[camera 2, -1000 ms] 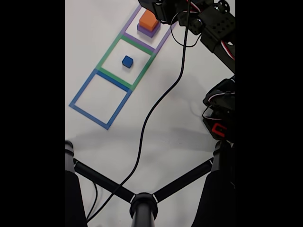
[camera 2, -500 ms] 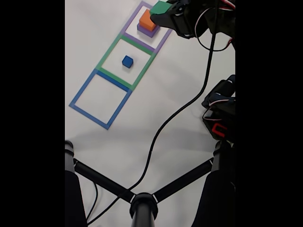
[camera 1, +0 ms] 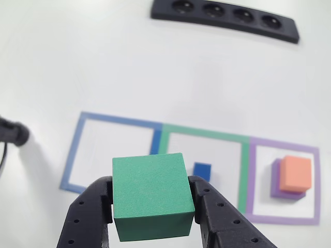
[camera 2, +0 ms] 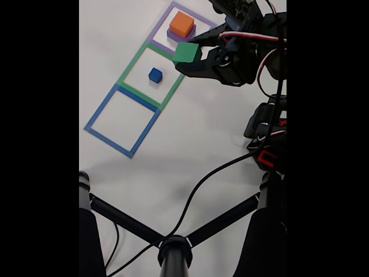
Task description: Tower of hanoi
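blue cube (camera 1: 202, 171) half hidden behind the green cube (camera 1: 151, 196), gripper (camera 1: 152, 206) clamped on that matte green cube, orange block (camera 1: 295, 173) stacked on purple block (camera 1: 277, 189)

Tool (camera 1: 153, 206) clamped, arm raised

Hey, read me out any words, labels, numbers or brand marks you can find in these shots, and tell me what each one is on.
None can be read: the green cube held in the gripper, the blue cube, the orange block, the purple block and the taped squares are plain, and the black socket strip shows no legible mark.
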Tool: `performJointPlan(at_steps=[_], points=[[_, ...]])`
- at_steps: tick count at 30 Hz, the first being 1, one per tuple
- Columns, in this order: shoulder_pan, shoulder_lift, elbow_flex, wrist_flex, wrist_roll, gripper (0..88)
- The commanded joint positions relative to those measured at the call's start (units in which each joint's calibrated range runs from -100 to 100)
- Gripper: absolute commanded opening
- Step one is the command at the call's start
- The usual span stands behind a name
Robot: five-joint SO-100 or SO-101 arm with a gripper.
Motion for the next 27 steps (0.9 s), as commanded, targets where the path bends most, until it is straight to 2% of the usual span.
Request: performJointPlan(at_steps=[1, 6, 17, 22, 27], points=[[-3.4, -0.6, 0.9, -0.2, 0.2, 5.0], [-3.9, -0.5, 10.9, -8.0, 0.2, 5.6], [-4.8, 5.8, 44.5, -50.0, 0.2, 5.6], [-6.6, 15.6, 51.8, -70.1, 0.2, 6.2], [-8.5, 25.3, 54.4, -85.2, 0.2, 6.3]])
